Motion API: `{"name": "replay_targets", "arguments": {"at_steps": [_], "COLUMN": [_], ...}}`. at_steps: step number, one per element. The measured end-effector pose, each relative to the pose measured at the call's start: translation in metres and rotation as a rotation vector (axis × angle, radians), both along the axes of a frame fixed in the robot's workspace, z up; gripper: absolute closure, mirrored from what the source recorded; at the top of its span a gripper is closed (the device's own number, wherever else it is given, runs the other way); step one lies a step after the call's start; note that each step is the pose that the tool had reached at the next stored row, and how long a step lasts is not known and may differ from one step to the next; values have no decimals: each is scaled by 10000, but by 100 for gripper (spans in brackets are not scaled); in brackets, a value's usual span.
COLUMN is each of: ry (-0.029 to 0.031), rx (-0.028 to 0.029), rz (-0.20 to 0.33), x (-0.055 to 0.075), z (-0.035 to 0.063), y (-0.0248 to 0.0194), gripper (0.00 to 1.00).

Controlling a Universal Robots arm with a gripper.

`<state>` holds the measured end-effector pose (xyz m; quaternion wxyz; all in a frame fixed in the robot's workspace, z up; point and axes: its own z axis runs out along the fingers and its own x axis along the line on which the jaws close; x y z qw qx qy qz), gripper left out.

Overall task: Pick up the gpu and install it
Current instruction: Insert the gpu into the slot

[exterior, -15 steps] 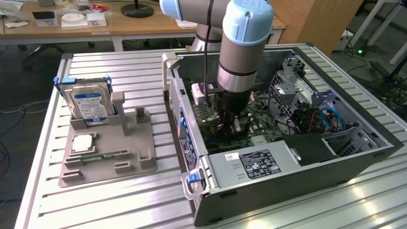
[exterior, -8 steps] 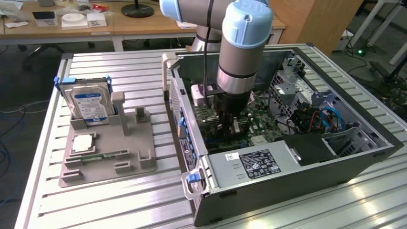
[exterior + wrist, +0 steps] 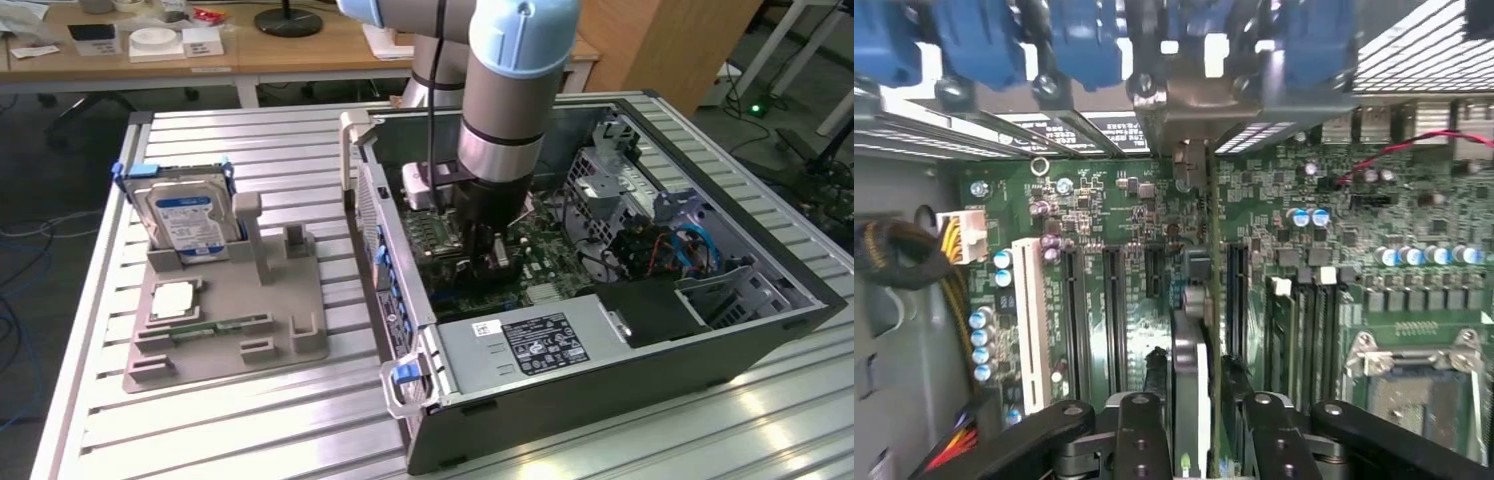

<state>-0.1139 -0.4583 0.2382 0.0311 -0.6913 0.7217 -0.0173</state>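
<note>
You can see the arm reaching down into the open computer case (image 3: 747, 330), which lies on its side on the ribbed metal worktop (image 3: 267, 420). The end effector (image 3: 483, 262) sits low over the green motherboard (image 3: 561, 255). From the wrist view, the gpu (image 3: 1190, 390) stands on edge between the 2 black fingers (image 3: 1142, 440), running along one of the long black expansion slots (image 3: 1112, 310), with its far end near the case's rear wall. You cannot tell whether the fingers are clamped on the card or standing just clear of it.

Toward the exterior view's left, a grey parts holder (image 3: 227, 330) rests on the worktop. It carries a silver hard drive with a blue-white label (image 3: 190, 222) standing upright, and a narrow green memory stick (image 3: 227, 326) lying flat nearer its front.
</note>
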Motion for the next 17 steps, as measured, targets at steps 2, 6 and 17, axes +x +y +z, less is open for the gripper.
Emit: {"name": "replay_targets", "arguments": {"at_steps": [2,6,17], "ry": [-25,-84,-143], "rx": [1,0,2], "rz": [0,0,0], "x": [0,0,-6], "z": [62,166,209], "y": [0,0,1], "gripper": [65,65,75]}}
